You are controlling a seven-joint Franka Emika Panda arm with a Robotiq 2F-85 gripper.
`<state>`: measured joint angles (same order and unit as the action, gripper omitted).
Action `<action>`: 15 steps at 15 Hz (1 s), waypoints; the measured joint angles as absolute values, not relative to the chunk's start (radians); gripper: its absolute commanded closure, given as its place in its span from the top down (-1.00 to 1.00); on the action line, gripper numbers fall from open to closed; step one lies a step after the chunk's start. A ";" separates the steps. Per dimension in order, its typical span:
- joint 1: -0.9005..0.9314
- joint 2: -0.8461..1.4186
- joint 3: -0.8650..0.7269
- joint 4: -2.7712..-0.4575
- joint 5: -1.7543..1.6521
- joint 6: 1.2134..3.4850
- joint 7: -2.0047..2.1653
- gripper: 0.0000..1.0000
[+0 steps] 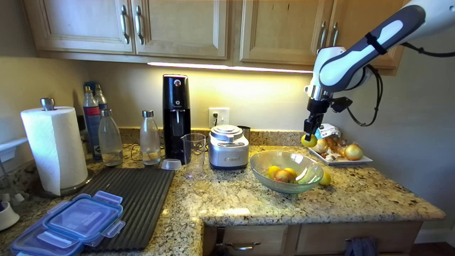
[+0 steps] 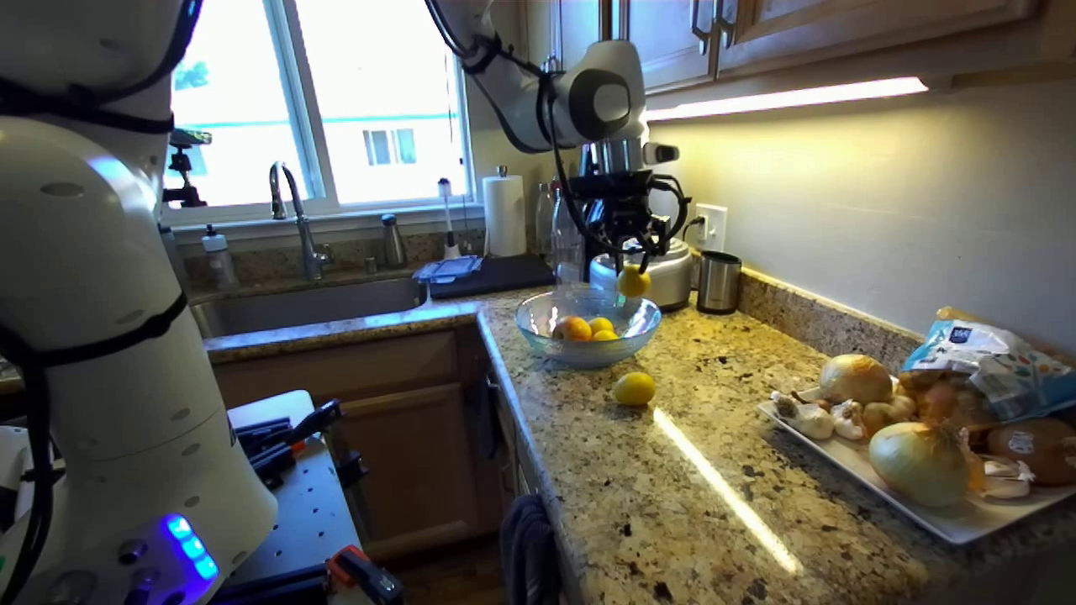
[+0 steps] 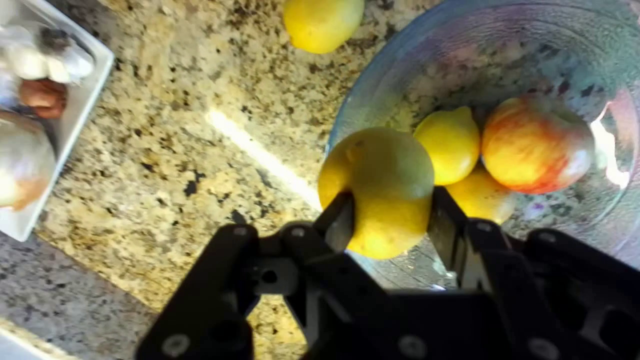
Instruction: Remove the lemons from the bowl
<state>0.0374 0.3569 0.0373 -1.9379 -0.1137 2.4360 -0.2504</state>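
Wrist view and both exterior views show a speckled stone countertop (image 1: 234,204). A white robot arm (image 1: 355,64) extends over it. A silver kitchen appliance (image 1: 228,151) stands on the countertop, and near it sits a wide, clear glass bowl (image 1: 284,186) with a greenish tint. Apart from the bowl is a white tray (image 2: 958,525). The black gripper (image 3: 392,210) points down at the end of the arm. On the tray are 2 pale onions (image 2: 918,464). Inside the bowl lies a red-and-yellow apple (image 3: 535,145). The 1st lemon (image 3: 377,192) is clamped between the gripper's 2 fingers (image 3: 341,225), in the air above the countertop, and in the wrist view it overlaps the bowl's rim. Beside the apple, in the bowl, are a 2nd lemon (image 3: 450,145) and a 3rd lemon (image 3: 482,200), the latter partly hidden. A 4th lemon (image 2: 635,389) rests on the countertop, outside the bowl and near it, with a gap showing between them.
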 measured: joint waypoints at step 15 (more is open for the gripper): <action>-0.030 0.522 -0.136 -1.951 -0.144 2.462 0.101 -0.58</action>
